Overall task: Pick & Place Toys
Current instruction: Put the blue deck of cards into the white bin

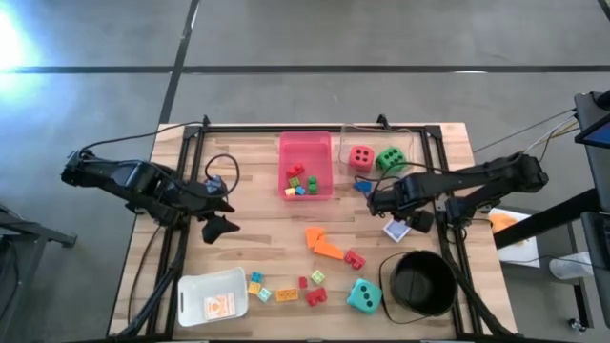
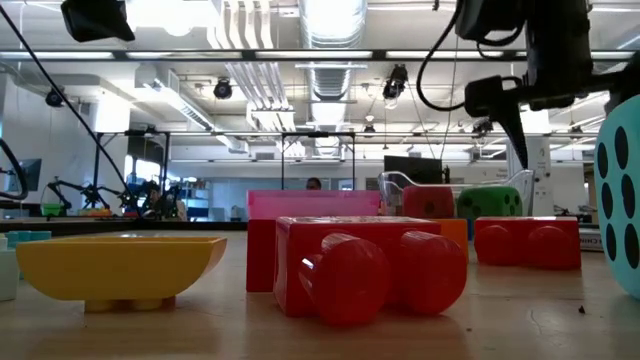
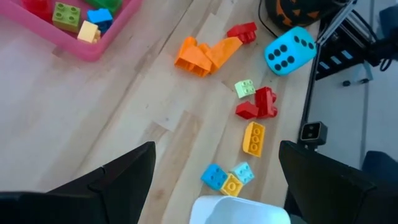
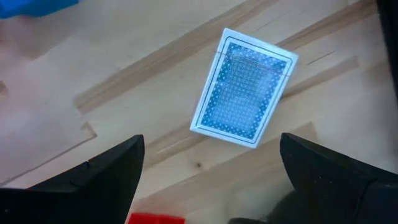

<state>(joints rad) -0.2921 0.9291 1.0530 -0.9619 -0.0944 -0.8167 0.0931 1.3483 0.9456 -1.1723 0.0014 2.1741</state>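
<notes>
Card (image 4: 244,88), blue-patterned with white border, lies flat below open right jaws; left open.

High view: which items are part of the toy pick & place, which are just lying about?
Job:
- red die, green die, teal die
- orange bricks
- loose small bricks
- bricks in tray
- blue-backed card, under the open right tool
- white tub

Lying about:
- pink tray
- black bucket
</notes>
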